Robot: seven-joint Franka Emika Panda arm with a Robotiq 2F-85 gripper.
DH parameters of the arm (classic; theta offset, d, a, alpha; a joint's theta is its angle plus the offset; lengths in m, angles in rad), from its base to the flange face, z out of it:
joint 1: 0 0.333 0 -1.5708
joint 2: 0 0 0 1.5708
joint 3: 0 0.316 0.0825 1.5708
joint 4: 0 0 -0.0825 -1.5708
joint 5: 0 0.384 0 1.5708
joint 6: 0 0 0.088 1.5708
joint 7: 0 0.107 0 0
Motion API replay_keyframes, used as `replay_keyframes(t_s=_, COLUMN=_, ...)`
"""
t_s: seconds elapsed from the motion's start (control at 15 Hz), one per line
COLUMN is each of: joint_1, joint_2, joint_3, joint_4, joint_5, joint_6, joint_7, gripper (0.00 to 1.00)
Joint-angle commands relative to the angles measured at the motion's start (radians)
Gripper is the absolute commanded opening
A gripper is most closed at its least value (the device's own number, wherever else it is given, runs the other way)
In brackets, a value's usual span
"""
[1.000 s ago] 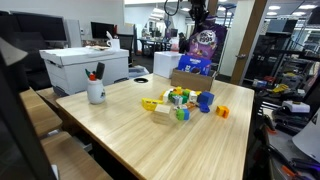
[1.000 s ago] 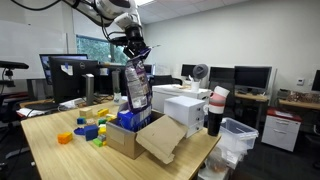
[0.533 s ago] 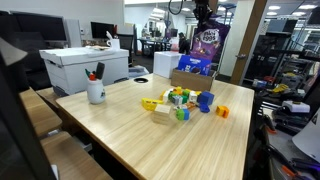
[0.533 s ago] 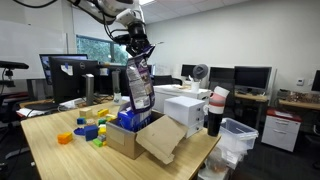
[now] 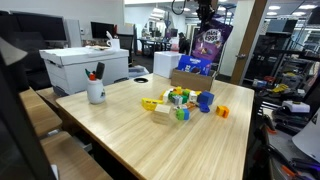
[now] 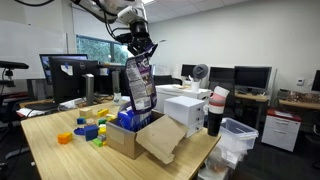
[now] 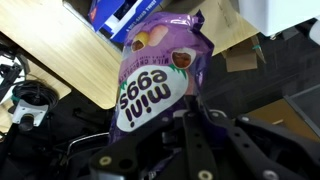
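Note:
My gripper [image 6: 138, 52] is shut on the top edge of a purple bag of mini eggs [image 6: 140, 86], which hangs above the open cardboard box [image 6: 128, 136] at the table's end. In an exterior view the bag [image 5: 208, 42] dangles over the box [image 5: 190, 76], with the gripper [image 5: 207, 18] at the top of the frame. In the wrist view the bag [image 7: 155, 80] fills the middle and the black fingers [image 7: 200, 125] pinch its edge. A blue packet [image 7: 125, 12] lies in the box below.
Coloured toy blocks [image 5: 182, 101] are scattered mid-table, with a white mug of pens [image 5: 96, 91] near one edge. A white box [image 5: 85, 66] stands beyond the table. Another white box [image 6: 187, 108], a dark bottle [image 6: 214, 118] and a bin [image 6: 233, 140] sit beside the cardboard box.
The gripper has moved the purple bag a little sideways above the cardboard box. Nothing else moved.

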Motion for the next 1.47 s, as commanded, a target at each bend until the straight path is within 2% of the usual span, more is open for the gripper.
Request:
replay_keyframes(t_s=0.0, joint_1=-0.017, joint_2=-0.025, joint_3=0.001, joint_4=-0.027, joint_5=0.003, joint_6=0.016, joint_7=0.019, gripper=0.02)
replay_keyframes(t_s=1.4, joint_1=-0.007, joint_2=0.061, joint_3=0.007, joint_4=-0.021, joint_5=0.006, joint_6=0.022, joint_7=0.004, gripper=0.02)
